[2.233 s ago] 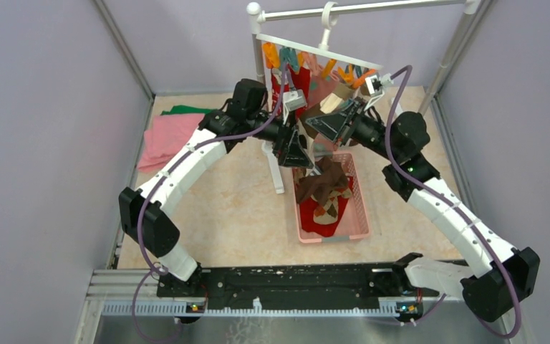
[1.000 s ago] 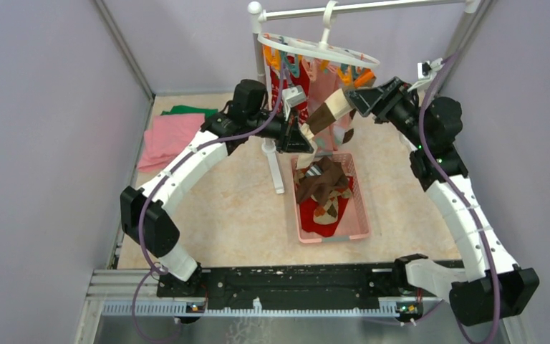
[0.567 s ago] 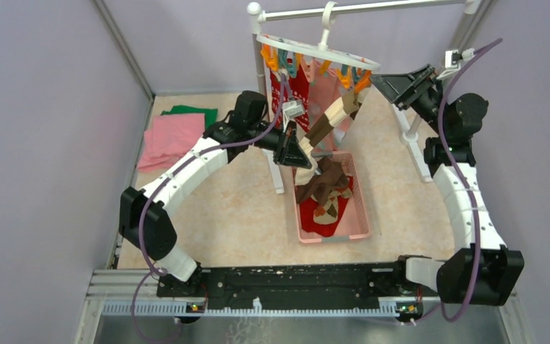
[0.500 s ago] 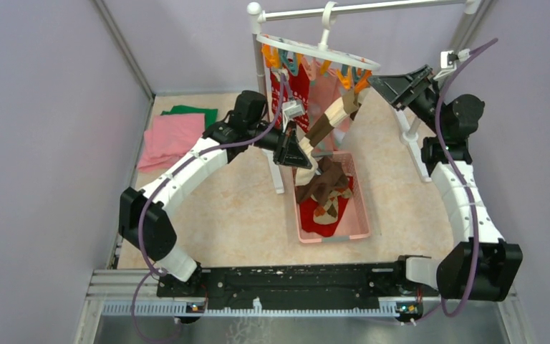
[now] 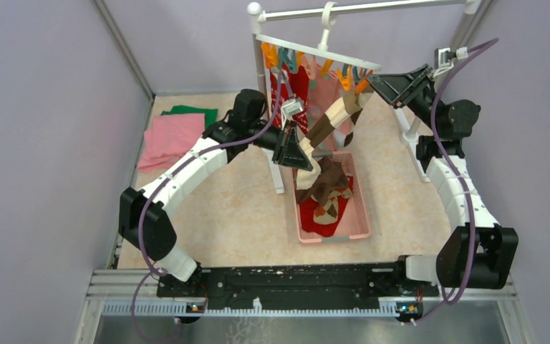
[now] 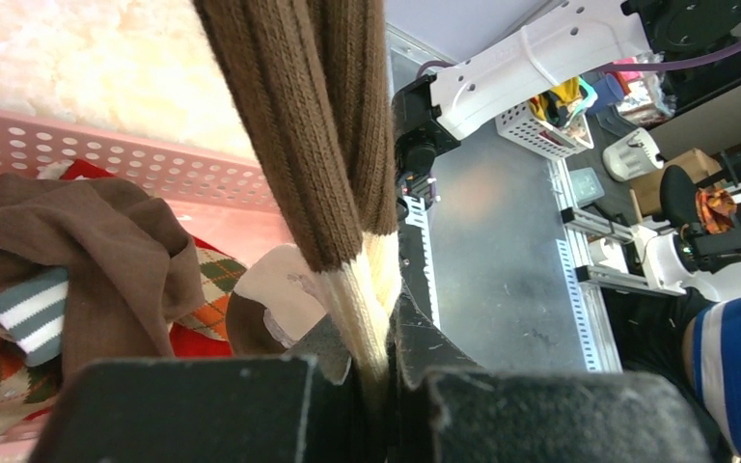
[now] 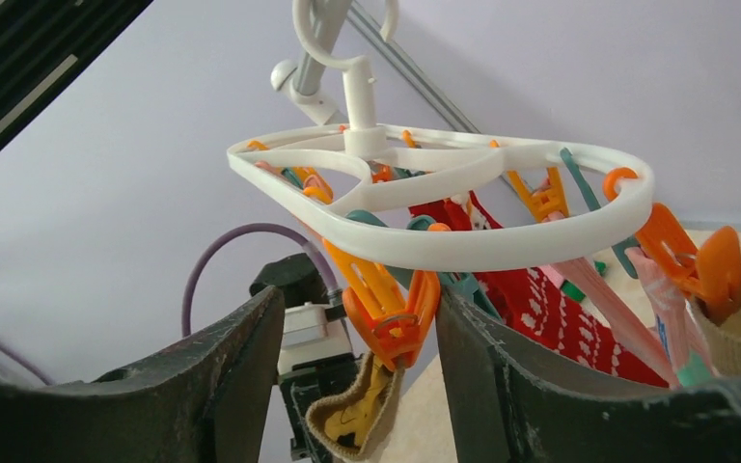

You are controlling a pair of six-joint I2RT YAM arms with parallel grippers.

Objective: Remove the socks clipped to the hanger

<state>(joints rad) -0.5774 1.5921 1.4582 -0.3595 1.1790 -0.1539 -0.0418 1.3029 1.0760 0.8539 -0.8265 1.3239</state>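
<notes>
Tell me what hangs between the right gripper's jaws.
An orange peg dangling from the hanger, clipped onto a tan sock cuff; the jaws stand apart on either side. The right wrist view shows it.

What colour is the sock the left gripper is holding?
The sock is brown with a cream end at the left gripper; clearest in left wrist view.

The beige marbled tabletop [image 5: 229, 208] carries a pink perforated plastic basket [image 5: 333, 237] right of its middle. A flat folded pink cloth [image 5: 166, 137] lies by the far left corner, a folded green cloth [image 5: 186, 110] just behind it. The metal rail stand's long white feet [image 5: 277, 175] rest towards the far edge, one just beside the basket.
</notes>
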